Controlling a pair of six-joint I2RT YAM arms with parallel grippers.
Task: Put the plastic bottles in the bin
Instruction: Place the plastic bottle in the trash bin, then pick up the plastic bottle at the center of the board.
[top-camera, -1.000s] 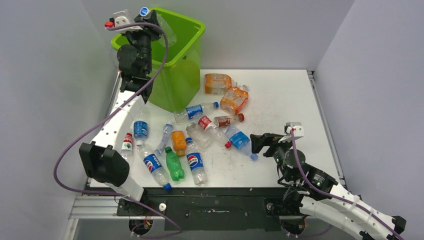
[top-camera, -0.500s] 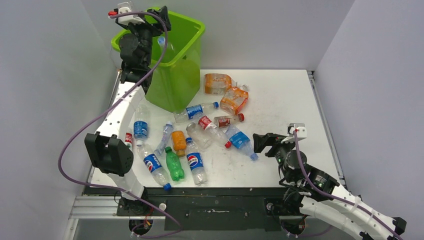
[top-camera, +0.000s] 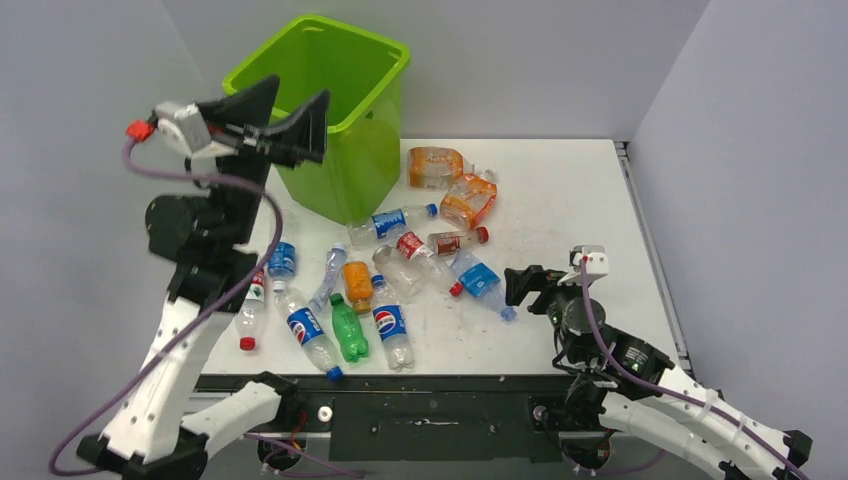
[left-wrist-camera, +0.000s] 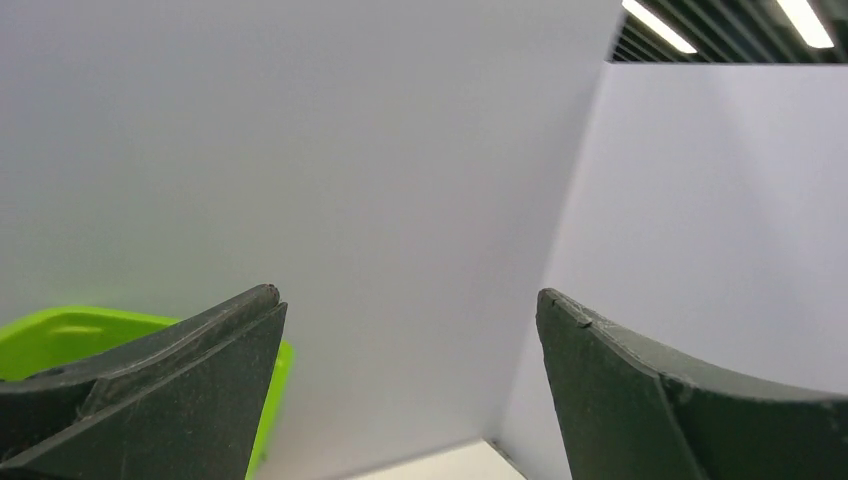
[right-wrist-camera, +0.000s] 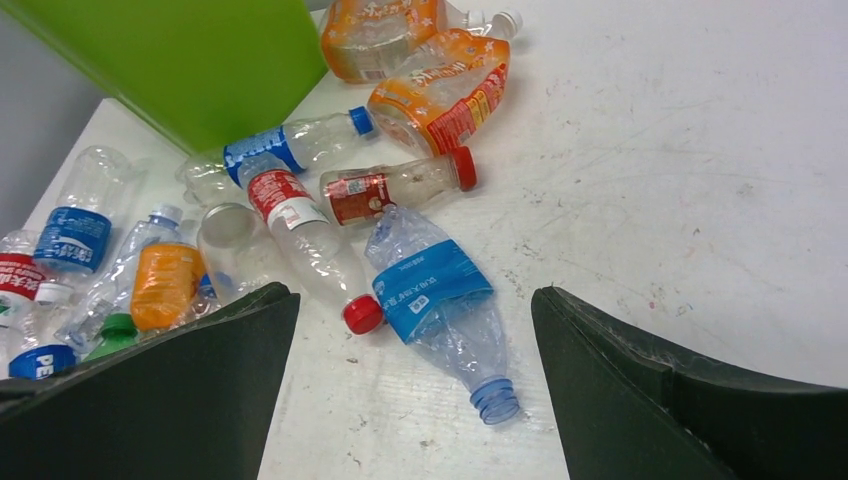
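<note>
Bottles (top-camera: 355, 290) lie scattered on the table (top-camera: 560, 200) in front of the bin (top-camera: 375, 140). Left gripper (top-camera: 300, 90) hovers beside the bin's rim, jaws apart and empty. Right gripper (top-camera: 522, 287), jaws likewise apart, faces the crushed blue-labelled bottle (right-wrist-camera: 432, 290) farther from the bin; it should straddle the label squarely before closing.

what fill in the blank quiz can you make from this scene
1. The bin is ____ in colour.
2. The left gripper, raised beside the bin, is ____ and holds nothing.
3. The crushed bottle lying just ahead of the open right gripper has a ____ label.
Missing words: green; open; blue.
</note>
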